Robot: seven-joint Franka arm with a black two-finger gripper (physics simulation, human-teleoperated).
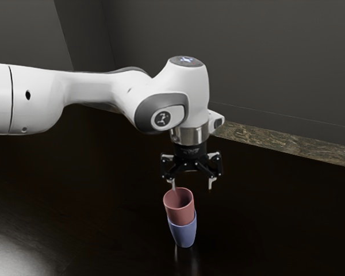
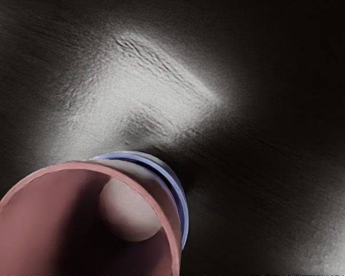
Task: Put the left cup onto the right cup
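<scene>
While the pincer [image 1: 191,183] hangs spread wide just above it, gripping nothing, the red cup [image 1: 179,206] [image 2: 46,230] sits nested in the blue cup [image 1: 184,233] [image 2: 161,169], leaning slightly, on the dark table [image 1: 75,230].

Reaches in from the exterior view's left as a thick white arm [image 1: 75,98], lying almost level well above the surface [image 1: 69,236]. Bends at a rounded grey-capped joint [image 1: 162,115], then turns straight down through a short metal-ringed wrist [image 1: 190,135]. Ends in the black hand [image 1: 191,183], pointed vertically at the surface – somewhere over its middle, short of the far edge. Stands with both fingers [image 1: 210,181] spread wide, angled outward and downward from the palm block, one toward the exterior view's left and one toward its right. Grips nothing between the tips – a clear gap from pad to pad.
</scene>
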